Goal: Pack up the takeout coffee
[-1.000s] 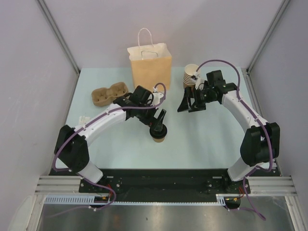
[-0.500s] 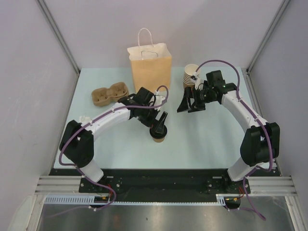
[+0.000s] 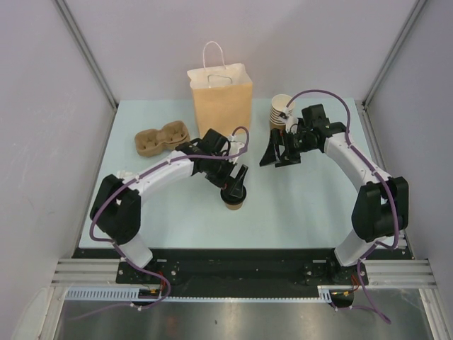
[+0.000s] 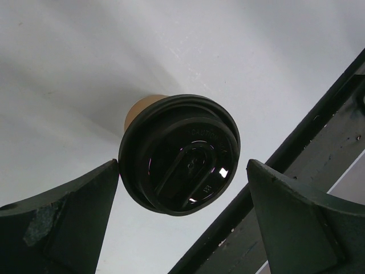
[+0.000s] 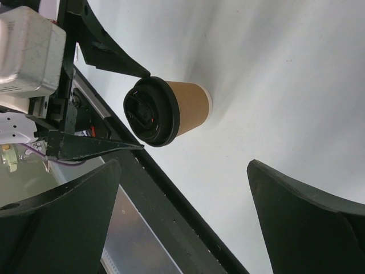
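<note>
left gripper (image 4: 183,165): jaws wide apart, straddling the takeout coffee (image 4: 179,154), nothing clamped. one finger sits just beside the lid rim; can't tell if it touches. cup stands upright mid-table (image 3: 304,205), a bit toward the near edge, in front of the paper bag (image 3: 221,99) at the far edge. right gripper (image 3: 277,152): jaws apart, empty, hanging near the stack of cups (image 3: 281,113), far right. cup carrier (image 3: 161,137) sits far left. handling guess: light, fill level unknown. kraft wall is soft and dents easily, lid is press-fit and slick. grab the paper body under the lid rim, squeeze gently, keep it upright.
</note>
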Robot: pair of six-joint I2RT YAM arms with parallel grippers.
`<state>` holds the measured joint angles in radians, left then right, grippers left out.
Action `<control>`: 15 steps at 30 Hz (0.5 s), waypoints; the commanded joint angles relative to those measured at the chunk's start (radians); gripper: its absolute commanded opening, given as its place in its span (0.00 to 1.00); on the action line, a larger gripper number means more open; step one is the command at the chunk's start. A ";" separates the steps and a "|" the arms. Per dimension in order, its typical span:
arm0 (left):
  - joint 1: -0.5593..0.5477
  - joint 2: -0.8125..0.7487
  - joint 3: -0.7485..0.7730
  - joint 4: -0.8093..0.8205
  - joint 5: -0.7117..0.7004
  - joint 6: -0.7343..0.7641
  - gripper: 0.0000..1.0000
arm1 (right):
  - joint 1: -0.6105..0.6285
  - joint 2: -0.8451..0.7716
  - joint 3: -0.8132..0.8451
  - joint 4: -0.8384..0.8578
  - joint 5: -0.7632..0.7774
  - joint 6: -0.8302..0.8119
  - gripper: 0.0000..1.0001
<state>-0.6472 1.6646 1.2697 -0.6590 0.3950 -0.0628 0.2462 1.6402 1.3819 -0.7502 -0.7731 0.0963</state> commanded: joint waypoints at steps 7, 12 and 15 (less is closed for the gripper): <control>-0.006 0.024 0.005 0.035 -0.007 -0.017 0.99 | 0.007 0.001 0.000 0.015 -0.028 -0.012 1.00; -0.011 0.024 0.003 0.039 -0.019 -0.014 1.00 | 0.008 0.004 -0.001 0.012 -0.026 -0.012 1.00; -0.015 0.024 0.000 0.042 -0.033 -0.014 0.99 | 0.007 0.004 0.000 0.014 -0.025 -0.012 1.00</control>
<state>-0.6525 1.6886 1.2697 -0.6495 0.3798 -0.0639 0.2493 1.6424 1.3808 -0.7502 -0.7799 0.0956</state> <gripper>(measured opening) 0.994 0.994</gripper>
